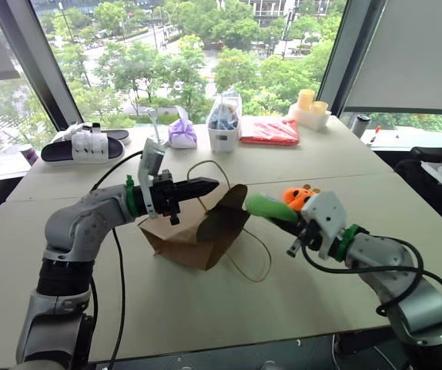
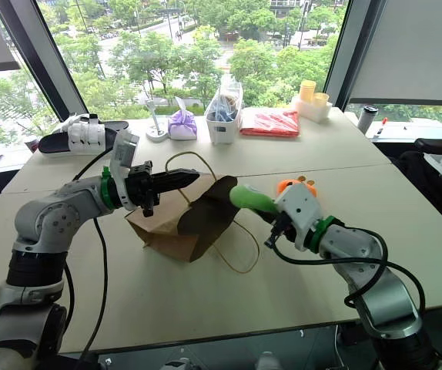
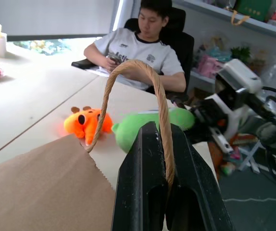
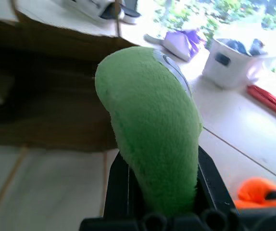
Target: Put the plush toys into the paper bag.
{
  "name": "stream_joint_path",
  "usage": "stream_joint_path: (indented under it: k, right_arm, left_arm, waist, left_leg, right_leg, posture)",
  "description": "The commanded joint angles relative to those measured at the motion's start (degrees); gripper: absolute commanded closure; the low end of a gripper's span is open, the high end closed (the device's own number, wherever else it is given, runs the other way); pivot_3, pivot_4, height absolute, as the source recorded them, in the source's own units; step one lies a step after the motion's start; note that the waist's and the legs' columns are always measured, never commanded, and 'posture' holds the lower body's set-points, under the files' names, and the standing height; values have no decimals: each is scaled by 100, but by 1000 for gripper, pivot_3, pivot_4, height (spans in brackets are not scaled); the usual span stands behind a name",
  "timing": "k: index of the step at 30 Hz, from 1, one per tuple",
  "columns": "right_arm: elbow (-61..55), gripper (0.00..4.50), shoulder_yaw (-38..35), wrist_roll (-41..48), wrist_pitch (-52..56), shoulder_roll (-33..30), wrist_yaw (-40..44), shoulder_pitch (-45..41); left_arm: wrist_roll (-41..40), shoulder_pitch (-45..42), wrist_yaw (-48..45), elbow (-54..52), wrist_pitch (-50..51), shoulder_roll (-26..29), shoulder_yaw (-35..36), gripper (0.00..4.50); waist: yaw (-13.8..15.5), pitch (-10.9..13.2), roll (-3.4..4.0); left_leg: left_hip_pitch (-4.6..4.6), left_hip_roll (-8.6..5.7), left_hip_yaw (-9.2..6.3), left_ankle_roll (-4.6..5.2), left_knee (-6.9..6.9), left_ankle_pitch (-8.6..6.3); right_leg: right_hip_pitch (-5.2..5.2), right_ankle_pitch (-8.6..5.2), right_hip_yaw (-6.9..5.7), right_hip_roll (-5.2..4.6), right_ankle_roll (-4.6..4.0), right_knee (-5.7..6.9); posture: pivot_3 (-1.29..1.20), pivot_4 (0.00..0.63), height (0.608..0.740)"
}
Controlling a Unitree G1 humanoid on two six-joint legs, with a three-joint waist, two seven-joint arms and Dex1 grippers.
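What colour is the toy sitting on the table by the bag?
Bright orange plush toy with dark markings, clearest in the left wrist view.

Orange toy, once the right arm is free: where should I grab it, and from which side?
Grip the orange toy across its plump middle, coming from above. It lies low on the table, and its small ears and limbs look too slight for a firm hold. The green toy, now in the right gripper, hangs close beside it.

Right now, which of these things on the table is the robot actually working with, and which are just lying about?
Part of the job:
- brown kraft paper bag, cord handle pinched in the left gripper
- lime green plush toy, held in the right gripper
- bright orange plush toy, on the table

Just lying about:
- purple tied pouch
- flat red packet
- white tub
- black-and-white sandals
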Motion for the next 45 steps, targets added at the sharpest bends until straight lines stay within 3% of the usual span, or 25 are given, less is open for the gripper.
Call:
stream_joint_path:
  k: [1,5,12,18,21,27,32,37,41,45]
  right_arm:
    - [-144,4265,475,-105,17,62,78,-241]
    - [364,4265,938,-358,-216,364,17,-602]
    - [2879,4265,1909,-1088,-1388,1539,157,-1962]
    - [4176,4265,2116,-1281,-1847,2291,321,-2713]
    - [4493,3172,2115,-1366,-1984,2465,367,-2912]
    - [3878,22,2136,-1386,-1565,2204,789,-2799]
    - [2214,22,1602,-967,-449,1355,1158,-2359]
    - [1215,22,100,-257,734,534,1004,-2005]
    - [1704,22,-578,-326,690,122,633,-1856]
    - [3082,22,-326,-901,-238,130,179,-1827]
  left_arm:
    - [-161,-159,82,-45,40,3,175,4500]
    - [-223,-137,109,-107,86,2,159,4500]
    - [-501,-53,263,-348,260,-61,216,4500]
    - [-584,-38,343,-408,257,-62,212,4500]
    - [-663,-56,420,-431,287,-85,237,4500]
    - [-949,-89,542,-458,435,-53,389,4500]
    - [-1084,-110,467,-406,510,94,467,4500]
    - [-1158,-51,363,-411,513,221,479,4500]
    - [-1215,14,321,-469,555,298,513,4500]
    - [-1297,49,324,-548,616,390,554,4500]
  waist:
    - [15,0,0]
    - [12,0,-1]
    - [-37,0,0]
    - [-24,0,0]
    - [-23,0,-1]
    - [-39,0,0]
    - [-8,0,-1]
    - [5,1,-1]
    - [5,0,-1]
    - [-28,0,-1]
  left_leg:
    - [-1,-1,0,0,1,0]
    - [-1,-2,0,0,3,0]
    - [4,0,1,-6,-6,3]
    - [-2,-1,-3,-44,-8,24]
    - [-2,-2,-6,-45,-8,24]
    - [-2,-2,-8,-46,-9,24]
    - [-8,-5,-11,-45,-7,24]
    - [-8,-4,-10,-14,-7,6]
    - [-6,-4,-3,-12,-7,5]
    - [-5,-2,5,-12,-8,5]
  right_leg:
    - [0,0,0,0,0,-1]
    - [2,0,0,-1,0,-3]
    - [-5,0,1,1,-1,5]
    - [-12,1,1,0,-2,10]
    - [-12,1,1,0,-2,12]
    - [-17,1,2,0,-2,16]
    - [-20,1,1,-1,-2,17]
    - [-19,1,0,-1,-2,14]
    - [-15,0,1,-1,-2,11]
    - [-15,0,3,-1,-2,11]
  posture:
    - [0,150,740]
    - [0,150,740]
    - [0,150,740]
    - [0,150,740]
    - [0,150,740]
    - [0,150,740]
    - [0,150,740]
    - [0,150,740]
    - [0,150,740]
    - [0,150,740]
